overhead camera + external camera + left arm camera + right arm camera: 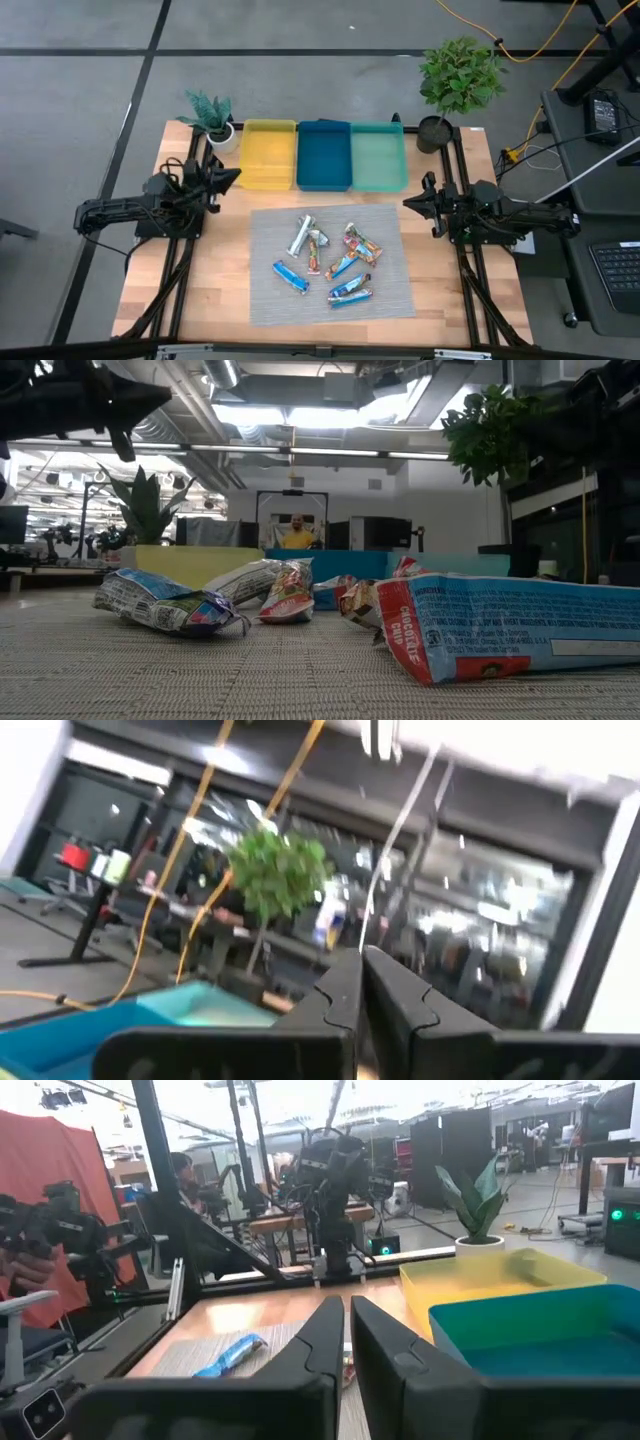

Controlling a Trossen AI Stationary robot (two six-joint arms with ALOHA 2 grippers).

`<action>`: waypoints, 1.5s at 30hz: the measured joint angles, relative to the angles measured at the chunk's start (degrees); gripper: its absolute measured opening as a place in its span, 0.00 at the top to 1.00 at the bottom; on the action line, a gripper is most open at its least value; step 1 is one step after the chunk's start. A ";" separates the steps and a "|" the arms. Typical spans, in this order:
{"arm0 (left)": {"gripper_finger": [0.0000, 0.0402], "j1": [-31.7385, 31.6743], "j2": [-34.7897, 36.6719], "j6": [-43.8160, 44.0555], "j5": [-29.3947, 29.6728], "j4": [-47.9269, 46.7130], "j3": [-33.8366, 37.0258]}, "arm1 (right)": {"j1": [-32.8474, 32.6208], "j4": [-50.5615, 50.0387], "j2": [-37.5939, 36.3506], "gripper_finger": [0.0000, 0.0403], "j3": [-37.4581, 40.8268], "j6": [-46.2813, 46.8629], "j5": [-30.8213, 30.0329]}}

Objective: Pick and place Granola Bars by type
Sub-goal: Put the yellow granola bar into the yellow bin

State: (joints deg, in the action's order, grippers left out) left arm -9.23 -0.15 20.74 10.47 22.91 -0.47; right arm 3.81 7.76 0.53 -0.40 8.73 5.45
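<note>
Several granola bars lie loose on the grey mat [390,290] at the table's middle: a silver one [302,234], blue ones [290,276] [350,291] and red-orange ones [361,240]; close up in the low view show a blue bar [520,635] and a silver one [165,603]. My left gripper [232,176] is shut and empty at the table's left side, raised off the table and tipped upward. My right gripper [410,203] is shut and empty at the right side, pointing roughly level toward the mat.
Three trays stand side by side at the far edge: yellow [268,155], blue [324,155], teal [378,157]. A small potted plant [212,117] is at the far left corner, a larger one [458,80] at the far right. A person [297,535] stands far behind.
</note>
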 joint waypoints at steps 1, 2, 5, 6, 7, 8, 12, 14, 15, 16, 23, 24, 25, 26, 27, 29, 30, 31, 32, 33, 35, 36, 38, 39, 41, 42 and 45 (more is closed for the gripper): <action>0.98 0.00 0.01 0.46 0.41 0.45 0.00 | 0.00 0.13 0.00 0.93 0.00 0.01 0.00; 0.98 0.00 0.01 1.02 0.49 0.44 0.00 | 0.01 0.20 0.01 0.93 -0.01 0.00 0.00; 0.98 0.00 -0.01 3.00 0.69 0.24 0.00 | 0.00 0.21 0.01 0.93 -0.01 0.02 0.00; 0.98 0.02 -0.01 3.81 1.08 -0.02 0.00 | 0.00 0.34 0.00 0.93 -0.01 0.00 0.01; 0.98 0.00 -0.01 4.60 1.47 0.01 -0.01 | 0.00 0.67 0.01 0.93 -0.01 -0.02 0.02; 0.98 0.00 -0.01 5.17 1.56 0.00 -0.13 | 0.02 1.17 0.01 0.93 0.01 0.00 0.02; 0.98 0.45 -1.59 7.29 1.17 0.02 -4.29 | 0.00 3.16 -0.01 0.93 -0.36 -0.03 0.04; 0.97 1.12 -4.16 7.19 0.74 -1.81 -8.57 | 0.00 3.17 0.01 0.93 -1.33 -0.27 0.07; 0.97 1.55 -5.97 6.47 0.13 -3.63 -11.29 | 0.00 3.24 0.01 0.93 -1.88 -0.48 0.09; 0.97 1.97 -8.15 5.88 -0.50 -6.00 -14.42 | 0.01 3.20 0.01 0.93 -2.48 -1.07 0.13; 0.97 4.88 -28.53 -0.56 -7.24 -27.91 -38.98 | 0.02 3.13 0.95 0.93 -8.08 -6.46 0.16; 0.97 5.19 -31.09 -1.25 -8.70 -29.95 -41.80 | 0.02 2.99 1.21 0.93 -8.80 -6.95 0.14; 0.97 5.53 -33.51 -1.63 -10.13 -31.52 -44.37 | 0.02 2.89 1.61 0.93 -9.53 -7.48 0.15; 0.97 5.79 -35.91 -1.95 -11.69 -32.84 -46.73 | 0.02 2.83 2.03 0.93 -10.21 -7.70 0.15; 0.97 6.01 -38.09 -2.16 -13.30 -34.04 -48.77 | 0.02 2.72 2.44 0.93 -10.71 -7.72 0.15; 0.96 6.59 -42.09 -2.01 -16.46 -36.39 -52.18 | 0.02 2.44 3.44 0.93 -11.61 -7.74 0.15; 0.96 6.94 -43.79 -1.33 -17.84 -37.46 -53.47 | 0.02 2.38 3.90 0.93 -12.00 -7.74 0.15; 0.96 7.38 -45.45 -0.62 -18.92 -38.57 -54.56 | 0.02 2.42 4.38 0.93 -12.40 -7.75 0.15; 0.96 7.87 -47.06 0.07 -19.64 -39.91 -55.49 | 0.02 2.44 4.82 0.93 -12.69 -7.74 0.15; 0.96 8.45 -48.42 0.33 -20.08 -41.26 -56.16 | 0.02 2.44 5.22 0.93 -12.89 -7.76 0.15; 0.97 9.66 -50.61 -0.04 -20.92 -44.40 -56.51 | 0.02 2.42 5.93 0.93 -13.09 -7.90 0.15; 0.97 10.21 -51.60 -0.53 -20.96 -46.27 -56.28 | 0.02 2.40 6.23 0.93 -13.10 -8.15 0.15; 0.97 11.13 -53.88 -0.78 -20.52 -49.62 -55.99 | 0.02 1.73 6.62 0.93 -13.12 -9.39 0.15; 0.97 11.47 -55.18 -0.57 -20.33 -51.27 -55.95 | 0.02 1.18 6.80 0.93 -13.12 -10.09 0.15; 0.97 12.18 -57.78 0.42 -20.23 -53.63 -55.93 | 0.02 -0.28 7.02 0.93 -13.14 -10.73 0.14; 0.97 12.53 -59.15 0.87 -20.25 -54.22 -55.93 | 0.02 -0.86 7.02 0.93 -13.14 -10.75 0.15; 0.96 13.63 -63.10 1.03 -20.25 -54.61 -55.93 | 0.02 -2.15 6.98 0.93 -13.14 -10.76 0.13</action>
State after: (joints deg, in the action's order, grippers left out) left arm 4.40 -63.25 21.77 -9.78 -31.70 -56.40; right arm 3.84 5.61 7.51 -13.54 -2.02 5.59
